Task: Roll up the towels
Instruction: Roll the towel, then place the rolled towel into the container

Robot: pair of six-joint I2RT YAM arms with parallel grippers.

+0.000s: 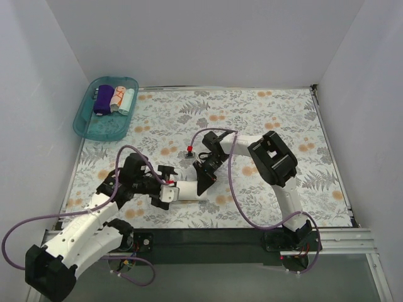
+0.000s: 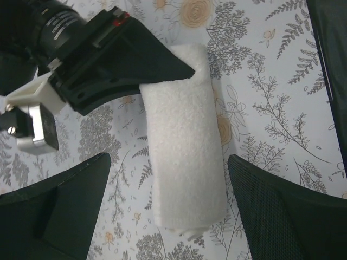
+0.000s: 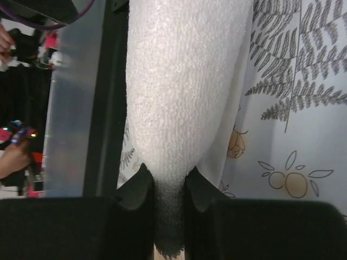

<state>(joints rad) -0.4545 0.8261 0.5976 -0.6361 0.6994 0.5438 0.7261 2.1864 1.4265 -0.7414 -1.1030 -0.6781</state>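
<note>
White towel [image 1: 189,190]: it lies on the surface [image 1: 283,119], close to the near edge, right between the two arms. It already looks like a roll.
Long way of the roll: side to side in the top view, with one end toward each arm.
Right gripper [image 3: 169,189]: clenched on one end of the white towel. The cloth is squeezed thin between its two fingers.
Left gripper [image 2: 168,162]: spread wide and holding nothing. One finger stands on each side of the roll, and neither one touches it.
Way from the left gripper: the roll runs straight ahead of it, out to where the right gripper grips the far end.
Nearer arm: both are right at the roll. The right one has it, and the left one is only around it.
Other towels: a purple towel [image 1: 102,99], a white-orange towel [image 1: 116,98] and a pale teal towel [image 1: 128,99] lie rolled side by side in the tray [image 1: 85,123]. The tray is in the far left corner, well apart from the arms.
Next move, my guess: the left fingers sit across the short way of the roll, so closing them would pinch it snugly.
Watch out: a loose flap shows along one side, so the roll may come open if it is let go.
</note>
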